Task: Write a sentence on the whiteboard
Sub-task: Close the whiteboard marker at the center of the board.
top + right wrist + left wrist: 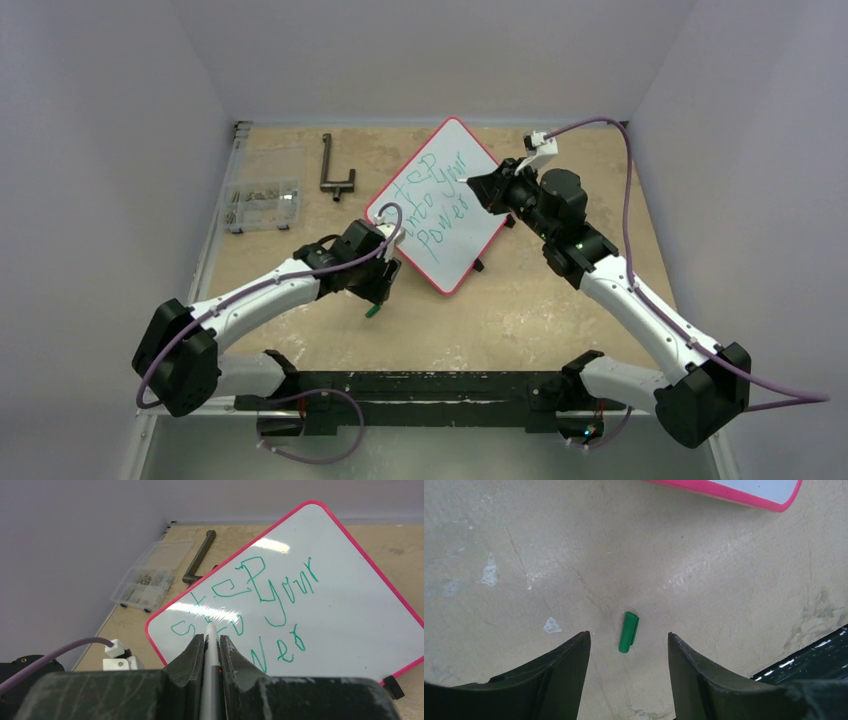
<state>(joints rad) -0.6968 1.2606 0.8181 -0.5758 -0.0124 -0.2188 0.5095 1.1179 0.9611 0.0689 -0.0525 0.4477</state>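
Table (560,310): tan, scuffed top, both of my arms reaching out over it.

Whiteboard (478,238): sat mid-table toward the far side, turned corner-on like a diamond, red rim all round. A black foot (393,686) showed at its right corner.

Sentence (432,205): green marker script in three lines, "step / into your / power", running across the left half of the board.

Right gripper (472,185): hung over the board's right edge, pointing left across the writing. Its fingers were clenched on a grey marker (210,632), tip forward. From the wrist view the tip sat over the first two lines. Whether it touched the surface, I could not tell.

Left gripper (628,634): jaws part open and holding nothing, hovering over bare table just beside the board's near-left edge. The board's rounded corner showed at the top of my wrist view, well clear of the fingers.

Clear parts box (262,205): far left, by the wall.

Dark metal tool (334,170): between the box and the board.

Green cap (372,311): lay flat on the table, directly below the gap between my left fingers.
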